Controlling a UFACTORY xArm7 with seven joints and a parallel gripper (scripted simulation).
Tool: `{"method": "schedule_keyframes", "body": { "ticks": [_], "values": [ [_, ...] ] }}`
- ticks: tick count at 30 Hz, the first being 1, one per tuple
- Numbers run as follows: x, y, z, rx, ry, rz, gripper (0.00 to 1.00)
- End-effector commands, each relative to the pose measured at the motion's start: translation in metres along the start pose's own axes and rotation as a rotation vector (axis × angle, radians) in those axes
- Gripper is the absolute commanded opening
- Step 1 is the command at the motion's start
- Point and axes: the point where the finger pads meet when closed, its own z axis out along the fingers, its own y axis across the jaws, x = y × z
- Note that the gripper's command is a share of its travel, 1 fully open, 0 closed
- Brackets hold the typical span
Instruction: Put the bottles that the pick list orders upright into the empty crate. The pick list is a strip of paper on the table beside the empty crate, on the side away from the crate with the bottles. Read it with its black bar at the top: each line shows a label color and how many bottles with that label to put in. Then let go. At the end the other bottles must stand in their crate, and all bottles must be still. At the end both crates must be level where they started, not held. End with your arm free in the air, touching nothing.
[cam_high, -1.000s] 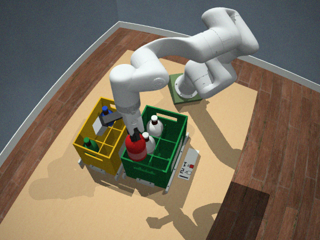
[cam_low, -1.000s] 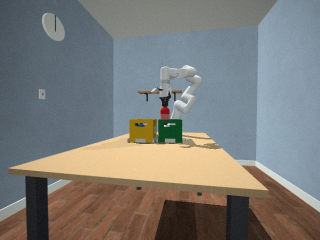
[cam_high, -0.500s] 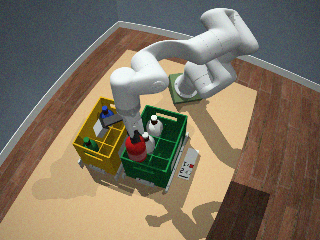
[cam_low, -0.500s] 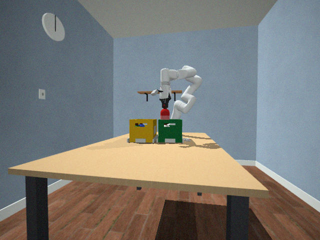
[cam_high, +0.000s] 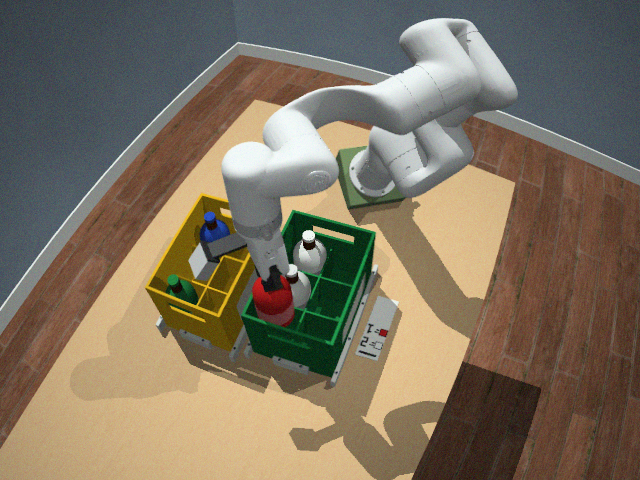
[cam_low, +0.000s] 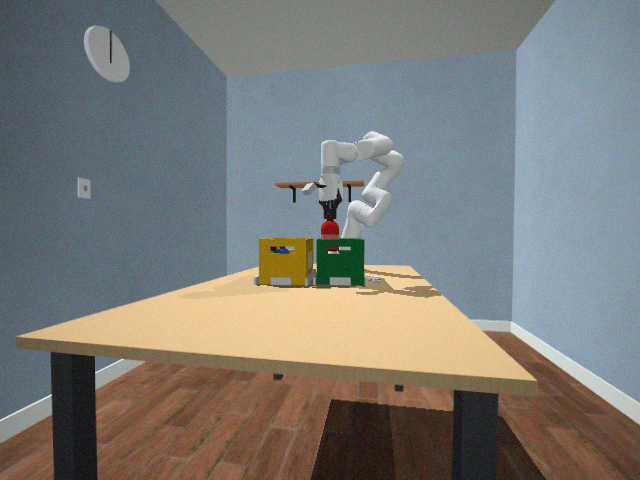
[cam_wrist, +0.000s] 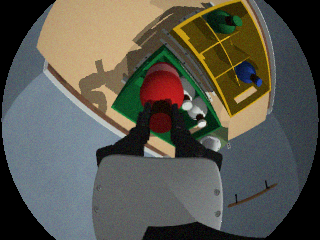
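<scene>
Bottles are your concern, and your gripper (cam_high: 270, 282) is pinching the neck of the red bottle (cam_high: 272, 303), which hangs upright over the near-left cell of the green crate (cam_high: 356, 289), its base seemingly at or just below the rim in the exterior view. Judge it a stiff, smooth body, probably bottom-heavy and apt to swing or slip if you jolt it, so a hold at the neck just under the cap looks right. Keep it vertical and lower it straight between the dividers before you release. Two white bottles already stand in that crate: one (cam_high: 298, 285) in the cell just behind the red one, close enough that you could nudge it, and another (cam_high: 309, 253) toward the far wall. Next door, touching or nearly so, the yellow crate (cam_high: 170, 281) holds a blue bottle (cam_high: 212, 229) and a green bottle (cam_high: 180, 289). On the bench (cam_high: 155, 413), beside the green crate and away from the yellow one, lies the pick list (cam_high: 378, 328); it appears to ask for one red and two white, though the marks are small.
</scene>
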Motion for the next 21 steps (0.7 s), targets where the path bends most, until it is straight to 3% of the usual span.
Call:
{"method": "schedule_keyframes", "body": {
  "ticks": [1, 21],
  "values": [
    [0.001, 0.000, 0.002, 0.001, 0.004, 0.000, 0.00],
    [0.001, 0.000, 0.020, 0.001, 0.004, 0.000, 0.00]
  ]
}}
